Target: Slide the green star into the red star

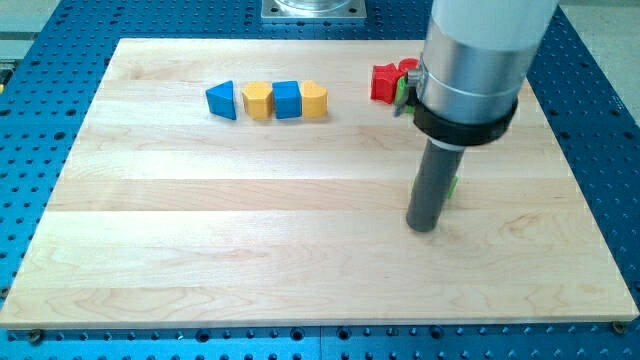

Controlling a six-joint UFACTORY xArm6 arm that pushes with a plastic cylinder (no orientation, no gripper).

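The wooden board point(300, 250) fills the view, on a blue perforated table point(40, 120). My tip point(423, 226) rests on the board right of centre; it is a bare rod, grasping nothing. Along the top stand a blue triangle point(222, 100), yellow hexagon point(258, 100), blue cube point(287, 99) and yellow heart point(314, 100), well clear. The red star point(384, 82) sits at top right. Green slivers point(403, 92) show beside it and behind the rod (which one is the green star I cannot tell). Circle behind the green piece, then push slowly, centred, toward red.

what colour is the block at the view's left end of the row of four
Blue: the triangular block at the row's left end, seen clearly in the camera view.
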